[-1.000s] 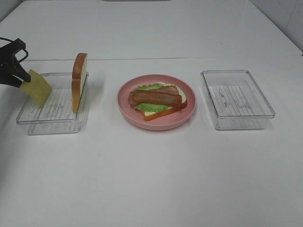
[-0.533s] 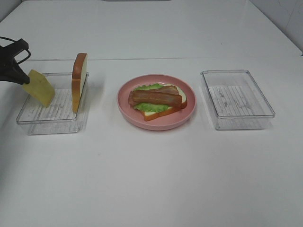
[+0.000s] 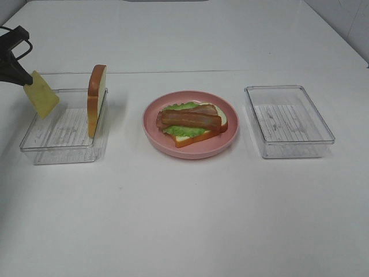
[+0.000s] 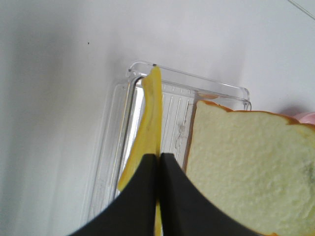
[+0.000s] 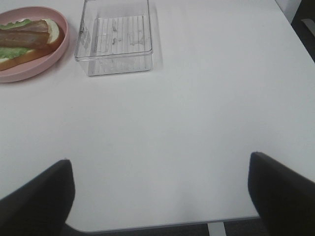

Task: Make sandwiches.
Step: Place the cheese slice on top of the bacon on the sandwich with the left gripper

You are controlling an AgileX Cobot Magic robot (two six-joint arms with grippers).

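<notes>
Exterior high gives you the white table (image 3: 184, 219) first, with two clear trays on it: the left tray (image 3: 34, 147) and the right tray (image 3: 294, 149), well apart, and the pink plate (image 3: 199, 153) between them. On the plate you have the open sandwich (image 3: 193, 121): one bread slice at the bottom, green lettuce on it and bacon strips on top. A second bread slice (image 3: 95, 98) stands on edge in the left tray, against its wall nearest the plate. Your left gripper (image 3: 23, 81) is pinched tight on one corner of the yellow cheese slice (image 3: 41, 95), which hangs tilted over that tray's outer end. The right wrist view shows your right gripper (image 5: 160, 196) spread wide over bare table, holding nothing.
</notes>
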